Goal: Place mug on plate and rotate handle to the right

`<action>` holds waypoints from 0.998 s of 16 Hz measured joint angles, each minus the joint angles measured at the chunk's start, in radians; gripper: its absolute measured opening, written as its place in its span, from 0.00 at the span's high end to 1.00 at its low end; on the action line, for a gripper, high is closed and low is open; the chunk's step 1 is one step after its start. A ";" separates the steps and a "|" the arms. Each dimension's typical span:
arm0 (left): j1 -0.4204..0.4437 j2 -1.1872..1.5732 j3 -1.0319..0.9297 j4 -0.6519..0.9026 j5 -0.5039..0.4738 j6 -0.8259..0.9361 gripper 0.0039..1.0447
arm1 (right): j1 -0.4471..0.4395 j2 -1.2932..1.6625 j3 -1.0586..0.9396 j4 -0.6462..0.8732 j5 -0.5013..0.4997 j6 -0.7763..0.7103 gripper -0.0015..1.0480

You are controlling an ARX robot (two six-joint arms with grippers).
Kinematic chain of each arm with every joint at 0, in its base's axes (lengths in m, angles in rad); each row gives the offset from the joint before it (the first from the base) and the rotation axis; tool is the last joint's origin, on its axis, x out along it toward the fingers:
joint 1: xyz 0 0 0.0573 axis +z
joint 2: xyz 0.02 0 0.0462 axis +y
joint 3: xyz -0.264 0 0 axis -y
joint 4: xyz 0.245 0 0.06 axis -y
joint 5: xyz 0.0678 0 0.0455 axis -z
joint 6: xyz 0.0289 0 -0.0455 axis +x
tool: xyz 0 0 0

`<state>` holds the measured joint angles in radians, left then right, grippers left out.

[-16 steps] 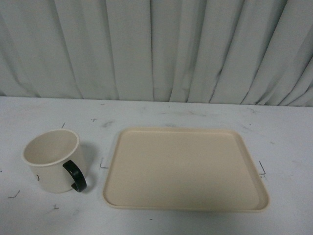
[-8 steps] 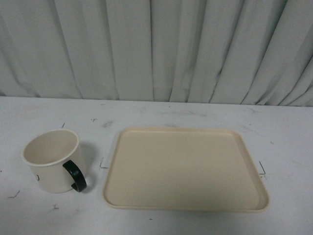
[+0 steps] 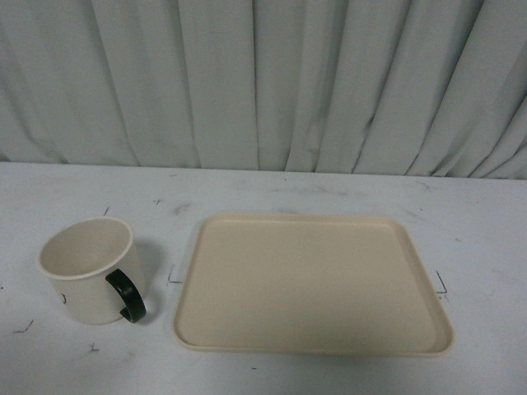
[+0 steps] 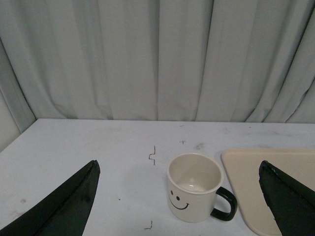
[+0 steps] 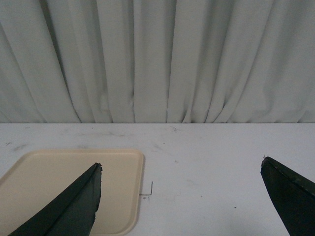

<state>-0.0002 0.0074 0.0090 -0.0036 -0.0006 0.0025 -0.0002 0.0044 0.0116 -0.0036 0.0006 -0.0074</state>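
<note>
Cream-white mug [image 3: 82, 276]: stands upright on the pale counter [image 3: 329, 185], ahead of the left gripper [image 4: 178, 163] and in line with the gap between its fingers [image 4: 64, 206]. Mug and gripper do not touch, and both fingers are well apart from the mug body. The printed smiley face [image 4: 179, 201] is turned toward the left gripper.

Handle [image 3: 126, 295]: a glossy dark green-black loop. It sits on the side of the mug toward the plate [image 3: 313, 284], angled partly back toward the robot.

Plate: beige, rectangular, with rounded corners and a low raised rim. It lies flat on the counter.
- Relative to the mug: just beside it on the robot's right, not touching.
- Relative to the left gripper: ahead and to the robot's right, with its near part hidden behind the finger on that side.
- Relative to the right gripper [image 5: 180, 162]: ahead and to the robot's left. One corner reaches into the gap between that gripper's fingers.

Left gripper: spread wide, holding nothing.

Right gripper: spread wide, holding nothing. Counter surface with a small dark mark [image 5: 149, 189] lies straight ahead of it.

Curtain [image 3: 263, 82]: grey-white and pleated. It hangs at the far edge of the counter, beyond both grippers.
</note>
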 joint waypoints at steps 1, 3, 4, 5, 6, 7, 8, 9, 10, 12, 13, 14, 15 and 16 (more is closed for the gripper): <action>0.000 0.000 0.000 0.000 0.000 0.000 0.06 | 0.000 0.000 0.000 0.000 0.000 0.000 0.06; 0.000 0.000 0.000 0.000 0.000 0.000 0.06 | 0.000 0.000 0.000 0.000 0.000 0.000 0.06; 0.000 0.000 0.000 0.000 0.000 0.000 0.06 | 0.000 0.000 0.000 0.000 0.000 0.000 0.06; 0.000 0.000 0.000 0.000 0.000 0.000 0.06 | 0.000 0.000 0.000 0.000 0.000 0.000 0.06; 0.000 0.000 0.000 0.000 0.000 0.000 0.06 | 0.000 0.000 0.000 0.000 0.000 0.000 0.06; 0.000 0.000 0.000 0.000 0.000 0.000 0.06 | 0.000 0.000 0.000 0.000 0.000 0.000 0.06; 0.000 0.000 0.000 0.000 0.000 0.000 0.06 | 0.000 0.000 0.000 0.000 0.000 0.000 0.06; 0.000 0.000 0.000 0.000 0.000 0.000 0.06 | 0.000 0.000 0.000 0.000 0.000 0.000 0.06; 0.000 0.000 0.000 0.000 0.000 0.000 0.06 | 0.000 0.000 0.000 0.000 0.000 0.000 0.06; 0.000 0.000 0.000 0.000 0.000 0.000 0.06 | 0.000 0.000 0.000 0.000 0.000 0.000 0.06; 0.000 0.000 0.000 0.000 0.000 0.000 0.06 | 0.000 0.000 0.000 0.000 0.000 0.000 0.06; 0.000 0.000 0.000 0.000 0.000 0.000 0.06 | 0.000 0.000 0.000 0.000 0.000 0.000 0.06; 0.000 0.000 0.000 0.000 0.000 0.000 0.06 | 0.000 0.000 0.000 0.000 0.000 0.000 0.06; 0.000 0.000 0.000 0.000 0.000 0.000 0.06 | 0.000 0.000 0.000 0.000 0.000 0.000 0.06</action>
<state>-0.0002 0.0074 0.0090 -0.0032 -0.0006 0.0025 -0.0002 0.0044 0.0116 -0.0032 0.0006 -0.0074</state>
